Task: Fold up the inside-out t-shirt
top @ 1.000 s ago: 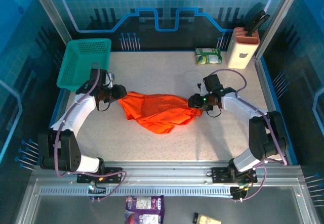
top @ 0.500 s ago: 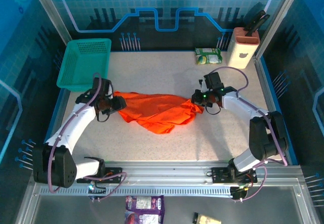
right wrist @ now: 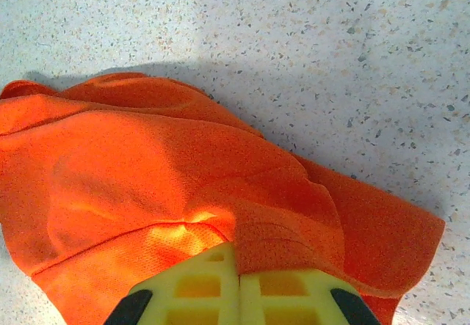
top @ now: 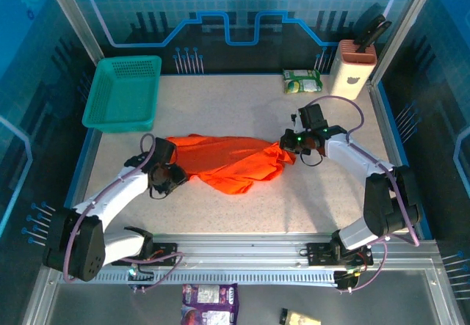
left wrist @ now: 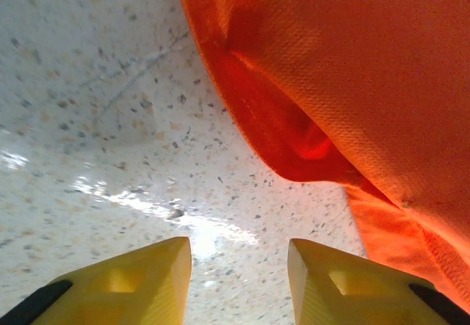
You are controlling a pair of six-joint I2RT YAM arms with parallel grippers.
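The inside-out t-shirt [top: 228, 160] lies crumpled and stretched sideways in the middle of the table, bright orange. My right gripper [top: 288, 146] is at its right end. In the right wrist view the yellow fingers [right wrist: 183, 288] are pressed together, and my right gripper [right wrist: 238, 255] is shut on a fold of the t-shirt [right wrist: 147, 178]. My left gripper [top: 175, 177] sits low at the shirt's near left edge. In the left wrist view my left gripper [left wrist: 239, 255] is open over bare table, with the shirt's hem [left wrist: 308, 141] just ahead and to the right.
A teal mesh basket [top: 123, 90] stands at the back left. A green packet [top: 302, 81] and a pinkish holder [top: 351, 68] with black handles are at the back right. Speckled table [top: 242, 215] lies in front of the shirt. Packets [top: 209, 296] lie beyond the near rail.
My right gripper has shut on the shirt's right end. My left gripper has moved from the shirt's far left corner toward the near edge, and the shirt's left end now reaches further left.
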